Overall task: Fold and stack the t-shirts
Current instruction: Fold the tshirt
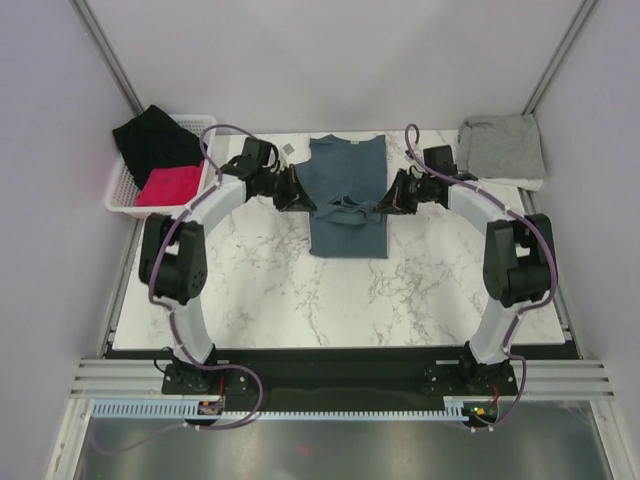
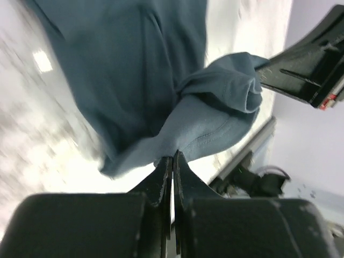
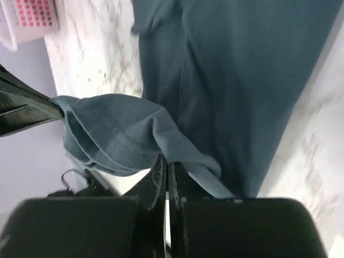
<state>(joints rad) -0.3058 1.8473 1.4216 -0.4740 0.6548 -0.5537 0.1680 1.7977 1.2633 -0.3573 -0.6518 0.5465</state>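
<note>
The dark slate-blue t-shirt (image 1: 347, 190) lies lengthwise at the back middle of the marble table (image 1: 300, 300), its sides folded in. My left gripper (image 1: 304, 201) is shut on the shirt's left edge. My right gripper (image 1: 388, 200) is shut on its right edge. Both lift a band of cloth (image 1: 346, 208) across the shirt's middle. In the left wrist view the pinched hem (image 2: 204, 129) bunches just beyond my shut fingertips (image 2: 161, 169). In the right wrist view the hem (image 3: 115, 134) hangs at the fingertips (image 3: 158, 169). The light heather grey t-shirt (image 1: 503, 147) lies folded at the back right corner.
A white basket (image 1: 128, 185) at the back left holds black cloth (image 1: 155, 140) and red cloth (image 1: 170, 185). A small light grey tag (image 1: 287, 150) lies on the table by the shirt's left shoulder. Grey walls close in the table on three sides.
</note>
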